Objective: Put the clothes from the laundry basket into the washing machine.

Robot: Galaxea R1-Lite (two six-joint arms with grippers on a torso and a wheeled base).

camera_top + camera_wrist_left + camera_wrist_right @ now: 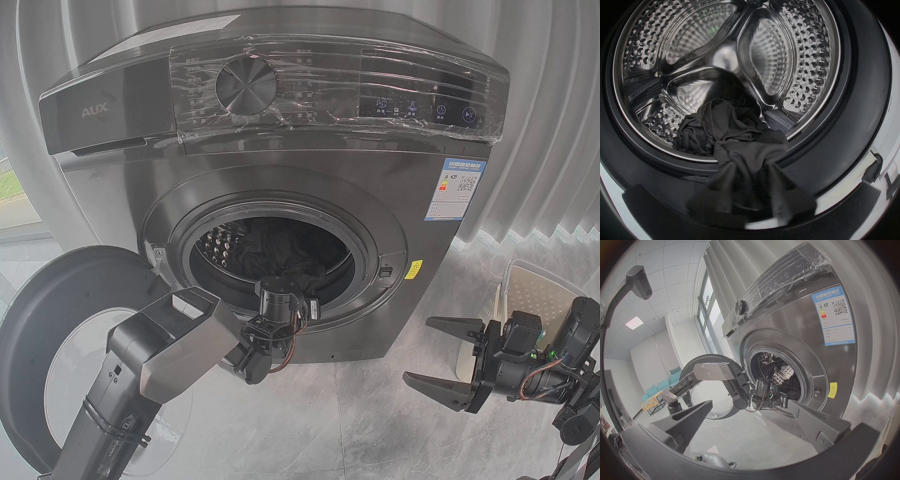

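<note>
Left claw point(750, 167) is pinching dark garment point(725, 125) at washing machine point(281, 178) mouth, drum lying straight ahead. Right claw point(419, 350) is gaping wide, empty, farther off.

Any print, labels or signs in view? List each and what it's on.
Brand logo: drawer front of the washing machine.
Blue label with QR code: front panel, upper right; print too small to read.
Yellow sticker: beside the door latch; unreadable.
Control panel icons and captions around the dial, under plastic film: too small.
</note>
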